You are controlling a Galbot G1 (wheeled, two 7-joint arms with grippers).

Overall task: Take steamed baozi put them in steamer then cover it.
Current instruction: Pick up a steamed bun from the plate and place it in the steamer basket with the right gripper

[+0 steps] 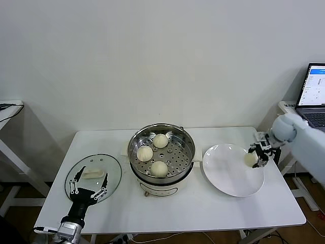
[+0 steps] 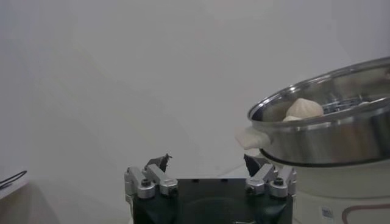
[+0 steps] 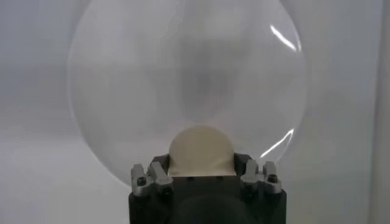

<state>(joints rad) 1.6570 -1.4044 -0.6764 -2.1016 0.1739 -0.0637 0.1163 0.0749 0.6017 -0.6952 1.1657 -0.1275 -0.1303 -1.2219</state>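
Three steamed baozi [image 1: 160, 141] lie on the perforated tray of the shiny steamer [image 1: 134, 140] at the table's centre. My right gripper [image 1: 256, 156] is shut on a fourth baozi [image 1: 250, 158] at the right edge of the white plate [image 1: 228, 173]. The right wrist view shows that bun [image 3: 201, 149] between the jaws of the right gripper [image 3: 201, 164], with the plate [image 3: 183, 73] behind it. The glass cover [image 1: 109, 165] lies flat at the front left. My left gripper [image 1: 91, 178] hangs open over it. In the left wrist view, the left gripper [image 2: 207, 161] is empty, with the steamer [image 2: 329, 143] beyond it.
A laptop [image 1: 315, 91] stands on a stand off the table's right end, close behind my right arm. A small side table [image 1: 10, 109] is at the far left. The white table [image 1: 203, 208] has bare room along its front edge.
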